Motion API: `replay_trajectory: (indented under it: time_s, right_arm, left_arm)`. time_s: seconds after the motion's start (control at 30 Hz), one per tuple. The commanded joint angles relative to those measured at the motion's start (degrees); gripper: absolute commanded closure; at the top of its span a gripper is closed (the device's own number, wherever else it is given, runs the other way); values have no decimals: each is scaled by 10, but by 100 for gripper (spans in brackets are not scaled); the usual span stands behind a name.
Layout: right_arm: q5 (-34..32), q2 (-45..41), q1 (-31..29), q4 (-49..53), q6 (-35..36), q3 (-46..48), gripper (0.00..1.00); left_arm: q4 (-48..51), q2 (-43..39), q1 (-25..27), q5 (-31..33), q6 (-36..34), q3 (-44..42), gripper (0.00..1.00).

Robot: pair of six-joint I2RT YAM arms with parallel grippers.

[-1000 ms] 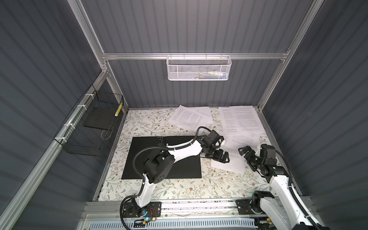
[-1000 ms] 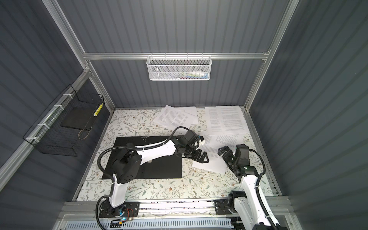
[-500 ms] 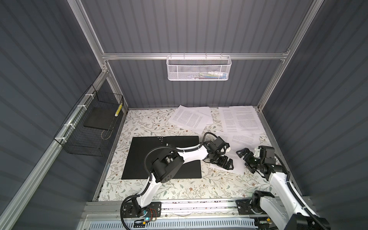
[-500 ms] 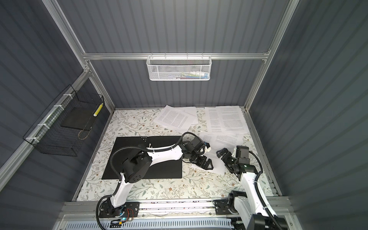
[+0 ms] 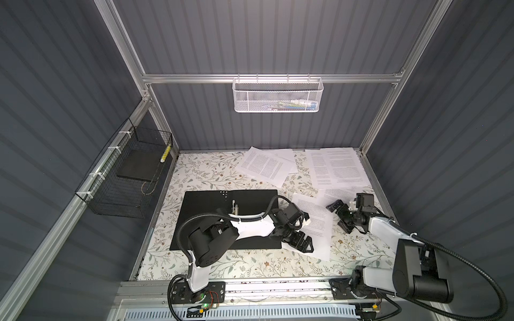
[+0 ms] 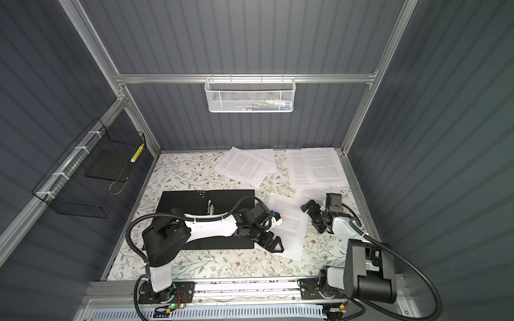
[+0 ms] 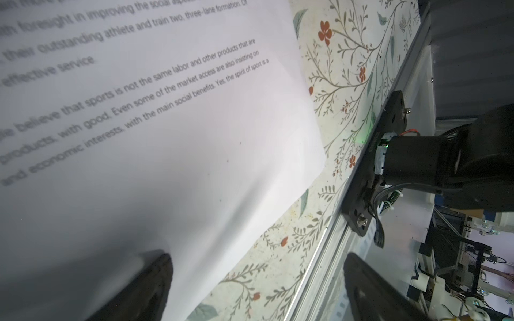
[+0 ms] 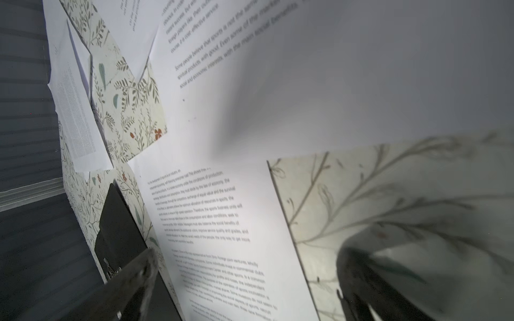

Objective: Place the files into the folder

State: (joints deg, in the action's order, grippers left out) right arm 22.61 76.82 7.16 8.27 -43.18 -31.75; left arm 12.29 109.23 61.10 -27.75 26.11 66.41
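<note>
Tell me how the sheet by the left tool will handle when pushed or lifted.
The sheet looks thin, so it would likely droop when lifted. Lying flat on the floral table cover, it may slide or buckle if pushed.

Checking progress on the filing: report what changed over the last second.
The left gripper slid back toward its own base, dragging along the sheet beside the folder, jaws open, gripping nothing. The right gripper came down and shifted slightly, open; folder and other sheets unmoved.

We see a large thin matte black rectangular folder (image 5: 207, 207) lying flat at left; loose white printed paper sheets (image 5: 335, 168) lie scattered beside and behind it, some overlapping.
</note>
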Motion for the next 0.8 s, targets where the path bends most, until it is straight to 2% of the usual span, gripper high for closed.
replay_trajectory:
  time_s: [0.0, 0.2, 0.47, 0.67, 0.77]
  right_arm:
    - [-6, 29, -12, 9, 23, -27, 1]
    - [-73, 91, -45, 96, 62, -109, 1]
    - [-114, 163, -108, 154, 71, -171, 1]
    - [-101, 169, -124, 169, 64, -173, 1]
    - [-71, 162, -130, 169, 68, -170, 1]
  left_arm:
    - [82, 12, 3, 22, 5, -40, 3]
    - [87, 19, 3, 22, -2, -42, 4]
    - [100, 26, 2, 24, -8, -22, 4]
    - [101, 39, 3, 22, -13, -8, 4]
    - [106, 45, 2, 24, -19, 0, 4]
